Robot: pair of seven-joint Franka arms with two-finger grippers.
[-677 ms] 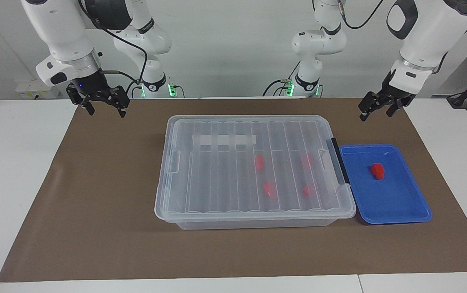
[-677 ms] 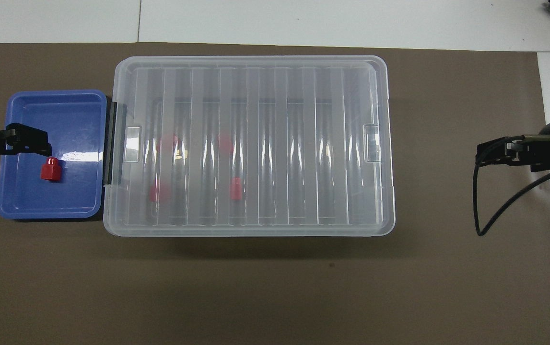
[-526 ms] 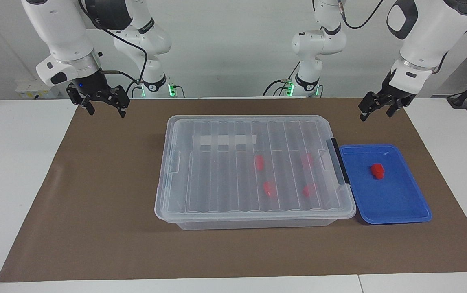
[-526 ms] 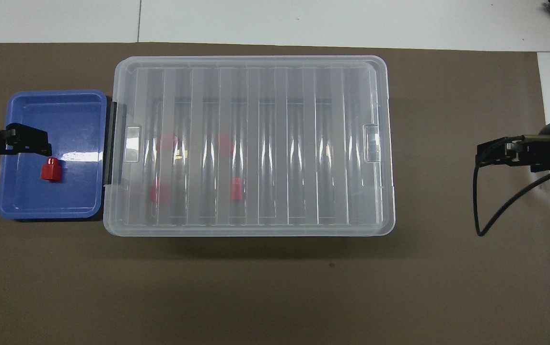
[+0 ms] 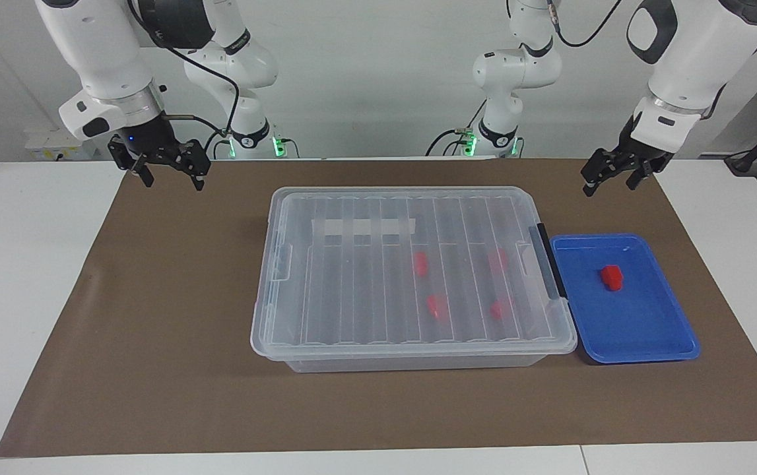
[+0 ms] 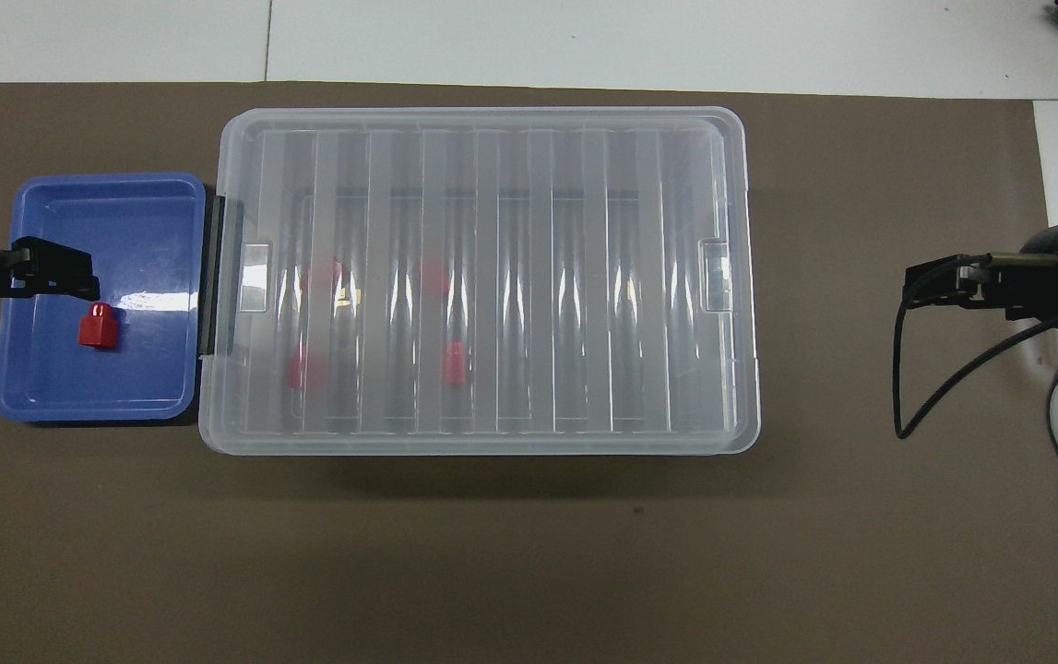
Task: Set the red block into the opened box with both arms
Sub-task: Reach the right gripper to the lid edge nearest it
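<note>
The red block (image 5: 611, 277) (image 6: 96, 326) lies alone in a small blue tray (image 5: 642, 330) (image 6: 150, 369). The tray stands against the black-handled end of the clear box (image 5: 352, 277) (image 6: 584, 277). The ribbed lid lies shut on the box, and several more red blocks show through it. My left gripper (image 5: 609, 188) (image 6: 77, 277) hangs open and empty over the tray's edge, above the block and apart from it. My right gripper (image 5: 173, 183) (image 6: 916, 286) hangs open and empty over the brown mat at the right arm's end, well away from the box.
A brown mat (image 5: 154, 316) covers most of the white table (image 5: 22, 264). The box fills the mat's middle. Bare mat lies between the box and the right gripper, and along the edge farthest from the robots.
The right gripper has drifted a little toward the box. The left gripper, the box, the tray and the red block have not moved.
</note>
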